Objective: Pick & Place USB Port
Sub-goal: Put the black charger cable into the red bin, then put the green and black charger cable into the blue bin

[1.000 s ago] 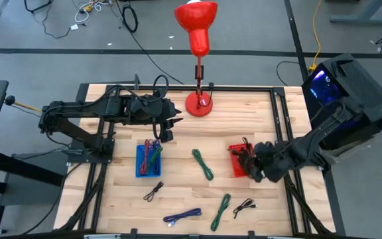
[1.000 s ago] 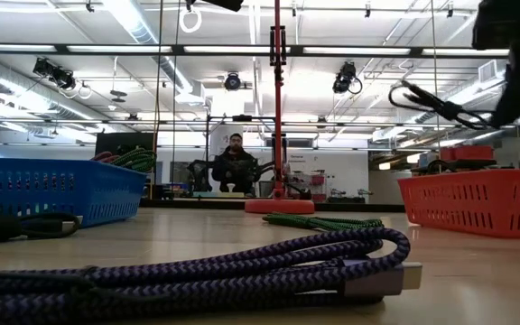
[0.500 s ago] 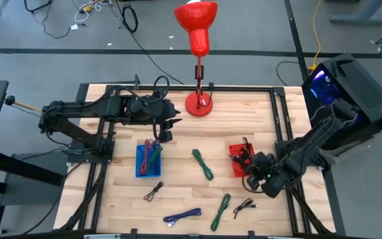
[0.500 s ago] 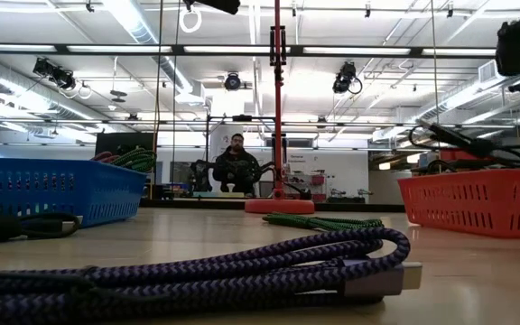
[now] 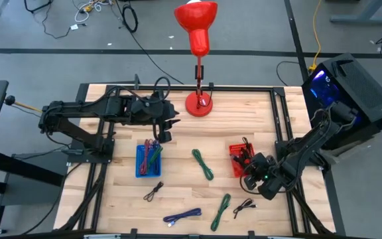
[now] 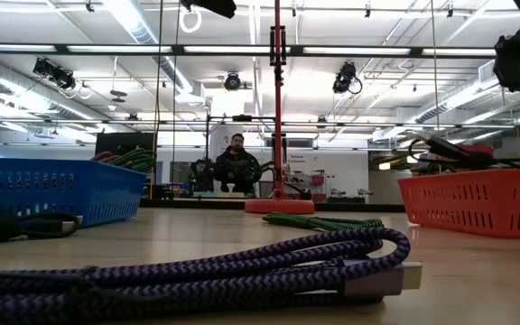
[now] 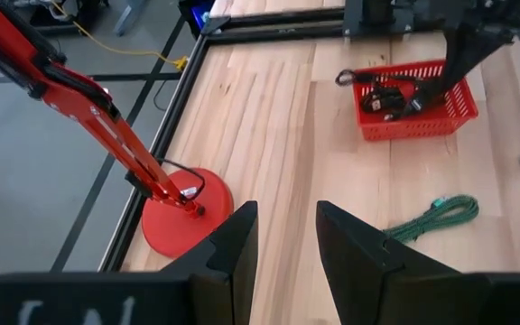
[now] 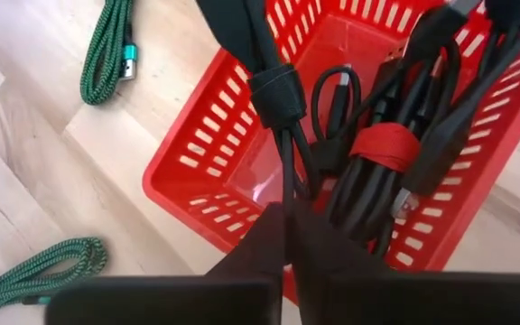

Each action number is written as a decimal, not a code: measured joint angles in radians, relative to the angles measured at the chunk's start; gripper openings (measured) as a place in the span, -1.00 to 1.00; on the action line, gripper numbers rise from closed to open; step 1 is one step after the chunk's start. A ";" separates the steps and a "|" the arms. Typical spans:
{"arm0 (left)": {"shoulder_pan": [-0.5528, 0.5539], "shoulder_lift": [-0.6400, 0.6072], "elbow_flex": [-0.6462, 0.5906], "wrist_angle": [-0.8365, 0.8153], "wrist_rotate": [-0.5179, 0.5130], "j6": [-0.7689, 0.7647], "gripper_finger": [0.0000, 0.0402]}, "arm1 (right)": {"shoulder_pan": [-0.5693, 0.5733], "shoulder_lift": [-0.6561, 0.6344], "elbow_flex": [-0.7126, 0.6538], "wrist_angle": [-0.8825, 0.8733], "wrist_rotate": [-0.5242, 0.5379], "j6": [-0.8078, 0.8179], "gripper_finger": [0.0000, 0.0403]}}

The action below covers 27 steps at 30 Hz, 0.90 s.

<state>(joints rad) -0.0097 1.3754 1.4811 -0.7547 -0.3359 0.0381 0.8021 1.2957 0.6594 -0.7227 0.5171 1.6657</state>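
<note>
The red basket (image 5: 239, 159) stands on the table's right half and holds several black cable bundles, one tied with a red band (image 8: 382, 144). My right gripper (image 5: 251, 174) is at the basket's near side, shut on a black cable (image 8: 276, 90) that lies over the basket. In the low view that cable (image 6: 445, 149) shows just above the basket's rim (image 6: 477, 181). My left gripper (image 5: 168, 124) hovers open over the far left part of the table, near the red lamp's base (image 7: 183, 217). Its fingers hold nothing. My right gripper pinches the black cable's thin strands (image 8: 283, 176) just below its black wrap, between the two shut fingertips. The fingers come from the table's near side, slanting down toward the basket. The rest of the bundle reaches away from the fingers over the basket's inside.
A blue basket (image 5: 148, 159) with green and red cables stands left of centre. Loose cables lie on the wood: two green ones (image 5: 203, 164) (image 5: 221, 211), two black ones (image 5: 153, 191) (image 5: 244, 207), and a purple one (image 5: 183, 216) near the front edge. The red lamp (image 5: 197, 33) stands at the far edge.
My right gripper has moved from above the red basket toward the table's near edge and come lower. The black cable it holds has sunk from well above the basket down to the basket's rim.
</note>
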 joint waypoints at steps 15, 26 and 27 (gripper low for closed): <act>0.000 0.000 0.000 -0.009 0.000 0.000 -0.41 | -0.010 -0.005 0.000 -0.036 0.091 -0.079 -0.65; -0.058 0.092 0.002 -0.008 0.229 0.014 -0.41 | -0.056 -0.206 0.022 -0.031 0.359 -0.425 -0.65; -0.074 0.124 0.002 -0.015 0.246 0.049 -0.41 | -0.059 -0.228 0.027 -0.033 0.374 -0.463 -0.65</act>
<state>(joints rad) -0.0838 1.4996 1.4830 -0.7700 -0.0902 0.0876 0.7426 1.0680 0.6863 -0.7552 0.8915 1.2032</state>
